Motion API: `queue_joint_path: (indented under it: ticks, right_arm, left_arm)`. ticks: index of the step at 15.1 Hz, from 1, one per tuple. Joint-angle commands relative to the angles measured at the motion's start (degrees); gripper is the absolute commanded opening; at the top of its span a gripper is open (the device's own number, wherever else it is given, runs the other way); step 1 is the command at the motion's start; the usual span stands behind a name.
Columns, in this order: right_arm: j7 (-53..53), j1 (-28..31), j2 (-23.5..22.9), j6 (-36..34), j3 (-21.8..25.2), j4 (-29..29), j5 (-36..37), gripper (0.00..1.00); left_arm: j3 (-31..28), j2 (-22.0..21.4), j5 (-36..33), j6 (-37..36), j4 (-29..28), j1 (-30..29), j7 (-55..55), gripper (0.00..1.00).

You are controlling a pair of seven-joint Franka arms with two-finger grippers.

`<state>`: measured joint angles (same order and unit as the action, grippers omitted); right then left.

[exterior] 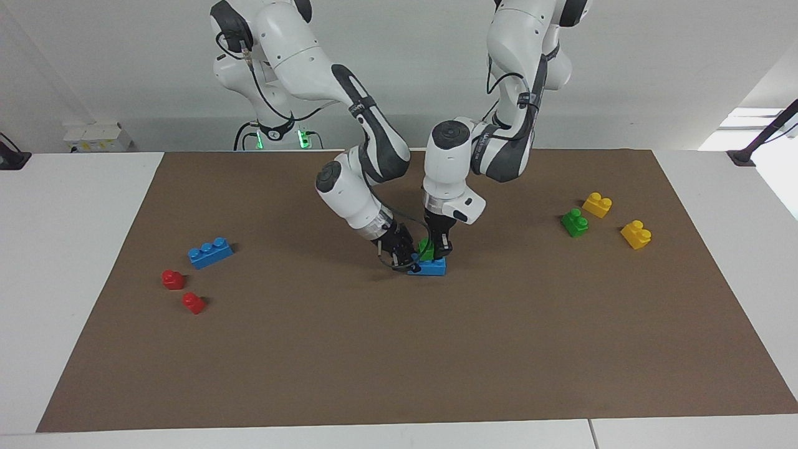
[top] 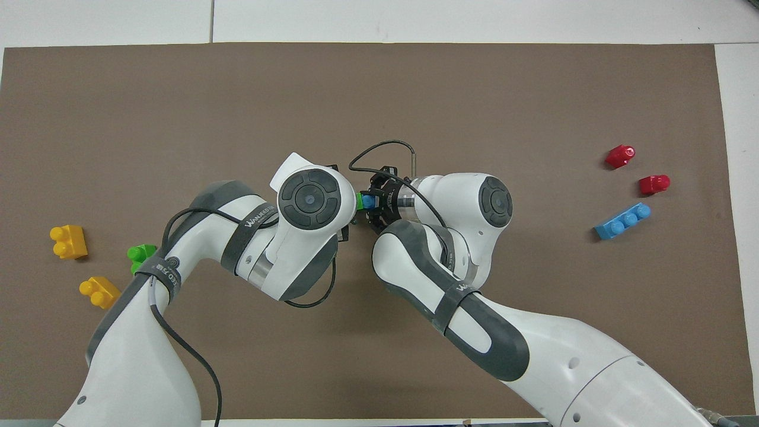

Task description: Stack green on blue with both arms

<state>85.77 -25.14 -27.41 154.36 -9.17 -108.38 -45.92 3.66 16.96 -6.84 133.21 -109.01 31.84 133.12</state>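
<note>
In the mat's middle, a blue brick (exterior: 431,267) sits low at the mat with a green brick (exterior: 426,248) on top of it. My left gripper (exterior: 438,251) points straight down and is shut on the green brick. My right gripper (exterior: 405,257) comes in at a slant and is shut on the blue brick's end toward the right arm. In the overhead view only slivers of the green brick (top: 359,200) and blue brick (top: 368,201) show between the left wrist and the right gripper (top: 376,202).
A second blue brick (exterior: 210,252) and two red bricks (exterior: 173,279) (exterior: 193,303) lie toward the right arm's end of the mat. A second green brick (exterior: 574,222) and two yellow bricks (exterior: 596,204) (exterior: 635,234) lie toward the left arm's end.
</note>
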Motion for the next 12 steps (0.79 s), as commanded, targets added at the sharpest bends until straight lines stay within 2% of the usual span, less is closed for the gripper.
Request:
queue_joint_path:
  ticks: [1, 6, 12]
  right_arm:
    - [-2.45, -0.17, 0.17, 0.94, -0.06, -0.6, -2.07, 0.0]
    - [-2.45, -0.17, 0.17, 0.94, 0.03, -0.6, -2.07, 0.0]
    - [-2.45, -0.17, 0.17, 0.94, -0.06, -0.6, -2.16, 0.0]
  left_arm:
    - [-0.23, 1.23, -2.04, 1.27, -0.68, -0.73, -0.05, 0.0]
    - [-0.4, 0.97, -2.83, 2.57, -2.34, -0.73, -0.76, 0.0]
    - [-0.41, 3.69, -3.7, 9.86, -4.9, -0.11, -0.58, 0.0]
